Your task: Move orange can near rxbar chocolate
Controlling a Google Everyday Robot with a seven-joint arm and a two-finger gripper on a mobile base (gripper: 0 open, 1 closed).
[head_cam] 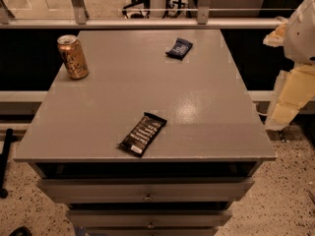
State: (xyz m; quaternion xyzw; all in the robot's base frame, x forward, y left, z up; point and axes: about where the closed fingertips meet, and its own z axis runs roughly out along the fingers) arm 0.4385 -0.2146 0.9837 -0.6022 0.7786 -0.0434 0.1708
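The orange can (73, 57) stands upright at the far left corner of the grey table (197, 92). The rxbar chocolate (142, 134), a long black wrapper with white lettering, lies flat near the table's front edge, slightly left of the middle. My gripper (288, 100) hangs at the right edge of the view, beyond the table's right side, far from both the can and the bar. It holds nothing that I can see.
A small dark blue packet (179, 48) lies at the far middle of the table. Drawers (147, 188) sit under the tabletop at the front. A railing (147, 22) runs behind the table. Speckled floor surrounds it.
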